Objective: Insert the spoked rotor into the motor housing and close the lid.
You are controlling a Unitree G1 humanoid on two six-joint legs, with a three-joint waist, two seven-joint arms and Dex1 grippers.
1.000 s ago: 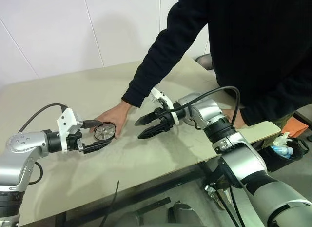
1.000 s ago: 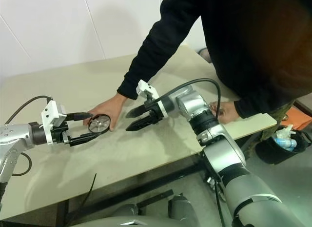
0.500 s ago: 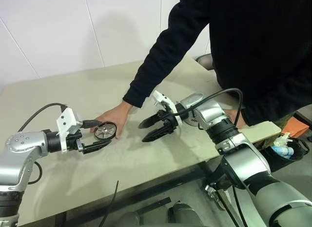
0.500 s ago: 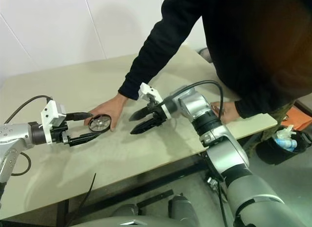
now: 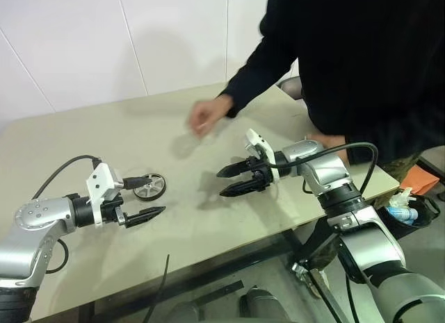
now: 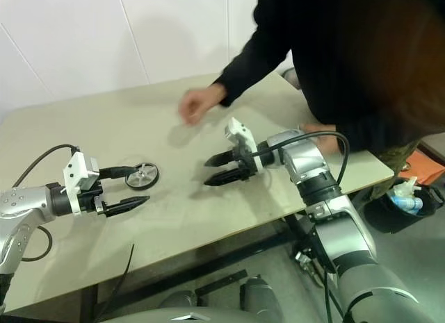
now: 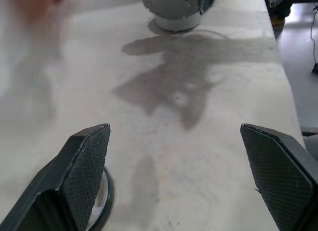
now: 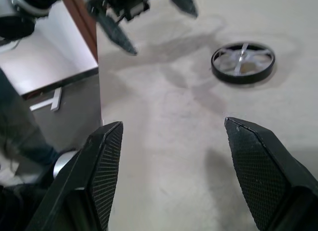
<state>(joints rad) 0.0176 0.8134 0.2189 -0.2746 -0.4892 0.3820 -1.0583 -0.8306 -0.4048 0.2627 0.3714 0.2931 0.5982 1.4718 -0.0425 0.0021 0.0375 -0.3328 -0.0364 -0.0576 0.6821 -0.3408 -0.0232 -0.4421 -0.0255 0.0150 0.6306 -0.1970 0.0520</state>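
Note:
The spoked rotor [image 5: 149, 187], a black ring with silver spokes, lies flat on the beige table [image 5: 188, 233]; the right wrist view also shows the rotor [image 8: 242, 62]. My left gripper [image 5: 151, 196] is open and low over the table, its far finger beside the rotor's rim; in the left wrist view part of the rim [image 7: 107, 201] shows by one finger. My right gripper [image 5: 224, 183] hangs open and empty over mid-table, well right of the rotor. The motor housing shows at the top of the left wrist view; the lid is out of view.
A person in a black sleeve leans over the table's far right, one hand [image 5: 204, 116] raised above the far middle. A black bin [image 5: 403, 215] with a blue bottle stands beyond the table's right end. The table's front edge runs well below both grippers in the eye views.
The person's hand has let go of the rotor and pulled back to the far side. My right gripper has moved right, away from the rotor. My left gripper has drawn back slightly.

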